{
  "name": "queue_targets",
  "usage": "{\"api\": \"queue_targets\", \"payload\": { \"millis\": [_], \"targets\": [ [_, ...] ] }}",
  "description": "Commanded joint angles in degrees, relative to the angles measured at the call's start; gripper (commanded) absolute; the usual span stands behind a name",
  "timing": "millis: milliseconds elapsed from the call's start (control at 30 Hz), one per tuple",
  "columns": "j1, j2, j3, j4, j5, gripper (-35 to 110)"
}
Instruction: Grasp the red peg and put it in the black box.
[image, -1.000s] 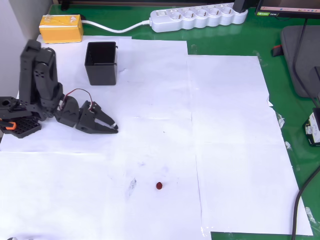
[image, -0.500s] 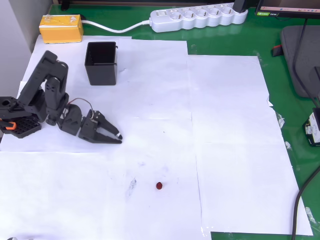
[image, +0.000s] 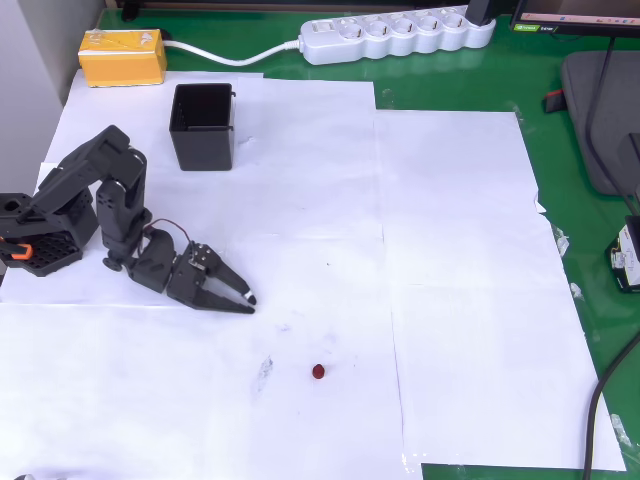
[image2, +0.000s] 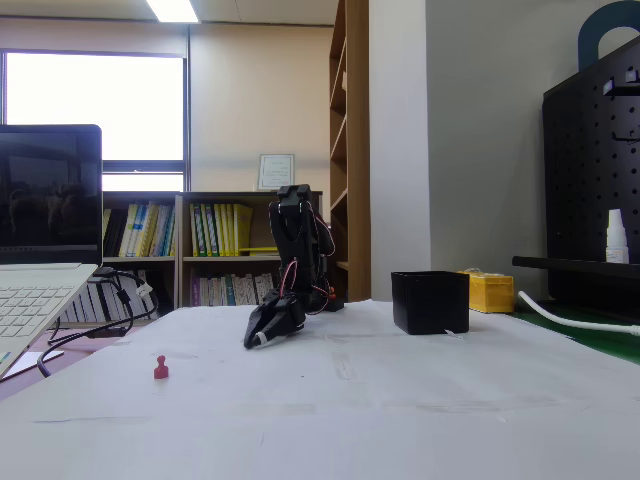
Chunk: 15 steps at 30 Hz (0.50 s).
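The tool, a black two-finger plastic claw on a dark jointed arm, sits low over the white paper sheets that cover the green table. In the overhead view its fingers point toward the lower right and taper together to one tip, so the jaws look narrow, nearly closed, with nothing between them. In the fixed view the tool tilts downward with its tip just above the paper; the gap between the fingers cannot be made out from there.

The red peg, a tiny dark-red rounded stub, stands on the paper well apart from the tool, below and to the right of it in the overhead view. In the fixed view the peg stands upright, to the left of the tool and nearer the camera.

The black box, a small square black plastic container with tall thin walls, stands open-topped on the paper, above the arm in the overhead view. In the fixed view it sits to the right of the arm.

A yellow rectangular block lies beyond the box near the table edge, and a white power strip runs along the top
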Motion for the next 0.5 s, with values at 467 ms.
{"api": "queue_targets", "payload": {
  "millis": [467],
  "targets": [
    [5.4, -5.0, 12.5, 21.4, -6.2, 0]
  ]
}}
